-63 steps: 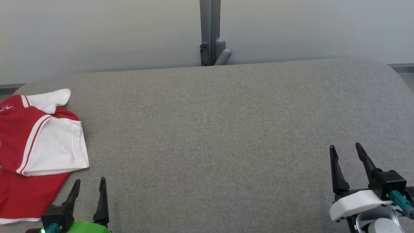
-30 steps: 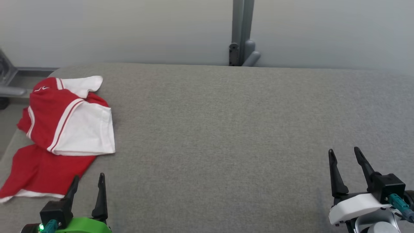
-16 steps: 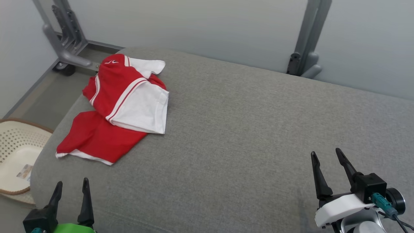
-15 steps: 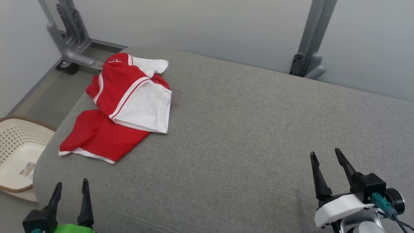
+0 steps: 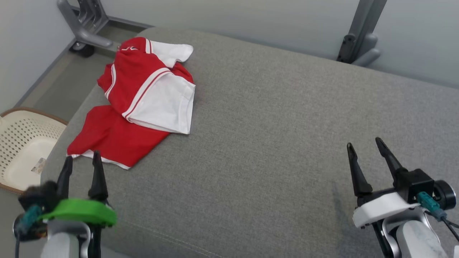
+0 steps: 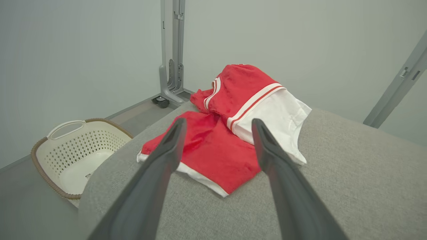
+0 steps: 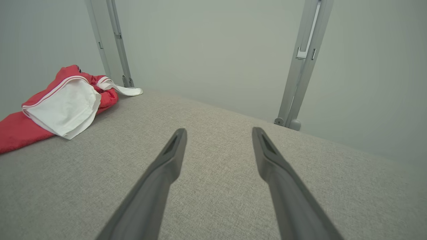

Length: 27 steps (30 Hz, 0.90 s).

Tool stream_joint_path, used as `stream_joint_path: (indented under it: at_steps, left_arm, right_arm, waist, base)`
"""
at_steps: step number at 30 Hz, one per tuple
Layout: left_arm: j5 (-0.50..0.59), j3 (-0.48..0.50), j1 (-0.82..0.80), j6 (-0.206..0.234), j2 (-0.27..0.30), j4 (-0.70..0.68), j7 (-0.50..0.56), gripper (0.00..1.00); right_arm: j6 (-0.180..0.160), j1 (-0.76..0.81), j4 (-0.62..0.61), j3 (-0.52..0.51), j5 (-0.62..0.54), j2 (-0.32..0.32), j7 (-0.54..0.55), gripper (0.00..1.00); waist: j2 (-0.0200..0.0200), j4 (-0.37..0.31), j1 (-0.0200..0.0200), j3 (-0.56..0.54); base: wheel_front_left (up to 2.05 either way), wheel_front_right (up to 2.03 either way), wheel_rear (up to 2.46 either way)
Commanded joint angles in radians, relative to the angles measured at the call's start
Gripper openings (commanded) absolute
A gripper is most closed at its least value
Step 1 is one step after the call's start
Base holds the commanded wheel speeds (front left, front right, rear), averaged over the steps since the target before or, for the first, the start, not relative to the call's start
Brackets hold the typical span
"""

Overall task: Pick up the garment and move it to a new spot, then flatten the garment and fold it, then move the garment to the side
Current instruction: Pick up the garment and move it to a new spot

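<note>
Both grippers, head view: your left gripper (image 5: 82, 156) at lower left and right gripper (image 5: 363, 142) at lower right stand spread wide, holding nothing.
Jersey, head view: red-and-white jersey (image 5: 143, 104) lies crumpled at upper left on the grey upholstered surface (image 5: 269, 125), beside its left edge.
Left wrist view: white hem lies near your fingertips; a shallow pinch could drag it off toward the laundry basket (image 6: 73, 150).
Right wrist view: white sleeve folded over red body, far left.

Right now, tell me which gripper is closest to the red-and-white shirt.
The left gripper, green-collared: its open jaws stand just short of the white hem of the shirt. The right gripper, white-collared, hangs far across the grey cushion.
</note>
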Motion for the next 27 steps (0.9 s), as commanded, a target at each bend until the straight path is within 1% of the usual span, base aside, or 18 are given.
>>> stream_joint_path:
  at_steps: [1, 3, 5, 7, 11, 13, 15, 18, 21, 25, 27]
  left_arm:
    - [-0.029, -0.012, -0.072, -0.002, 0.015, 0.017, 0.022, 1.0]
    - [-0.09, -0.026, -0.164, -0.002, 0.032, 0.046, 0.065, 1.0]
    - [-0.137, -0.041, -0.253, -0.002, 0.06, 0.077, 0.116, 1.0]
    - [-0.22, -0.036, -0.344, -0.002, 0.077, 0.1, 0.166, 1.0]
    - [-0.359, -0.017, -0.483, -0.002, 0.164, 0.14, 0.261, 1.0]
    - [-0.403, -0.022, -0.534, -0.002, 0.207, 0.161, 0.293, 1.0]
    - [-0.466, -0.01, -0.579, -0.002, 0.237, 0.185, 0.327, 1.0]
    - [-0.531, -0.001, -0.632, -0.002, 0.286, 0.229, 0.363, 1.0]
    - [-0.611, 0.027, -0.677, -0.003, 0.302, 0.275, 0.395, 1.0]
    - [-0.672, 0.054, -0.706, -0.003, 0.338, 0.34, 0.411, 1.0]
    - [-0.691, 0.062, -0.712, -0.003, 0.345, 0.367, 0.416, 1.0]
  right_arm:
    - [0.0, -0.027, -0.006, 0.0, -0.005, -0.015, -0.003, 1.0]
    - [0.0, -0.058, -0.015, 0.005, -0.01, -0.028, -0.003, 1.0]
    - [0.0, -0.092, -0.023, 0.013, -0.015, -0.041, -0.003, 1.0]
    - [0.0, -0.127, -0.033, 0.02, -0.019, -0.052, -0.003, 1.0]
    - [0.0, -0.202, -0.059, 0.042, -0.023, -0.059, -0.003, 1.0]
    - [0.0, -0.231, -0.068, 0.044, -0.025, -0.055, -0.003, 1.0]
    - [0.0, -0.25, -0.071, 0.044, -0.029, -0.052, -0.003, 1.0]
    - [0.0, -0.265, -0.069, 0.044, -0.032, -0.042, -0.003, 1.0]
    - [0.0, -0.266, -0.064, 0.042, -0.034, -0.035, -0.003, 1.0]
    - [-0.001, -0.245, -0.046, 0.041, -0.032, -0.033, 0.001, 1.0]
    - [-0.001, -0.238, -0.039, 0.042, -0.031, -0.032, 0.003, 1.0]
  waist:
    - [0.0, -0.063, 0.0, 0.138]
    - [0.0, -0.079, 0.0, 0.2]
    - [0.0, -0.096, 0.0, 0.261]
    - [0.0, -0.116, 0.0, 0.321]
    - [0.0, -0.167, 0.0, 0.438]
    - [0.0, -0.191, 0.0, 0.485]
    - [0.0, -0.21, 0.0, 0.526]
    - [0.0, -0.231, 0.0, 0.565]
    - [0.0, -0.248, 0.0, 0.584]
    - [0.0, -0.263, 0.0, 0.585]
    - [0.0, -0.27, 0.0, 0.581]
  base:
    - [0.0, 0.0, 0.0]
    - [0.0, 0.0, 0.0]
    - [0.0, 0.0, 0.0]
    - [0.0, 0.0, 0.0]
    - [0.0, 0.0, 0.0]
    - [0.0, 0.0, 0.0]
    - [0.0, 0.0, 0.0]
    - [0.0, 0.0, 0.0]
    - [0.0, 0.0, 0.0]
    - [0.0, 0.0, 0.0]
    - [0.0, 0.0, 0.0]
